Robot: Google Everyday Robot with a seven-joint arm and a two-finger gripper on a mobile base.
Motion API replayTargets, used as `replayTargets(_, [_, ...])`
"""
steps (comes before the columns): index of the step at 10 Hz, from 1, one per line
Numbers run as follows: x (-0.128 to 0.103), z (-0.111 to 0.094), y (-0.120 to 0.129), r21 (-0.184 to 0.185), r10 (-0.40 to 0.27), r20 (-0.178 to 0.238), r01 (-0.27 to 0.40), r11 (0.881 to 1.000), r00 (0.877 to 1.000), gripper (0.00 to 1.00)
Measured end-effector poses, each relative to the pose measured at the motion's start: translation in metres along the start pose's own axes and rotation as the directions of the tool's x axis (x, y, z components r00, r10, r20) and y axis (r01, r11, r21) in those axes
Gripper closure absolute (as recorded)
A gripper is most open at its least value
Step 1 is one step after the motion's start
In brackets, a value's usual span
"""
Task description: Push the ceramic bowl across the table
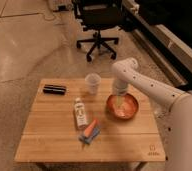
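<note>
The ceramic bowl (pixel 123 107), wide, shallow and glossy orange-red with a paler centre, sits on the right half of the light wooden table (pixel 49 145). My white arm comes in from the right and bends down over the bowl. My gripper (pixel 120 102) hangs over the bowl's far-left part, reaching into or just above its inside. The bowl's far rim is partly hidden by the wrist.
A translucent whitish plastic cup (pixel 92 83) stands just left of the bowl. A small white bottle (pixel 80 114) lies mid-table, with an orange and blue item (pixel 90 132) below it. A black flat object (pixel 54 89) lies at the far left. A black office chair (pixel 99 25) stands behind the table.
</note>
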Motion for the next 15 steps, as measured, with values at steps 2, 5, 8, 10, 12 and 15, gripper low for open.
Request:
replayTargets(2, [-0.001,0.002,-0.002,0.000,-0.003,0.002,0.003,1.000,1.000,0.35])
replayTargets(5, [-0.003,0.006,-0.004,-0.003,-0.009,0.007,0.009,1.000,1.000,0.35])
replayTargets(8, [-0.006,0.009,-0.005,-0.005,-0.014,0.010,0.014,1.000,1.000,0.35])
replayTargets(10, [-0.007,0.011,-0.006,-0.007,-0.017,0.011,0.017,1.000,1.000,0.35])
replayTargets(12, [-0.008,0.014,-0.007,-0.009,-0.021,0.012,0.021,1.000,1.000,0.35])
replayTargets(15, [-0.010,0.016,-0.009,-0.010,-0.026,0.012,0.027,1.000,1.000,0.35])
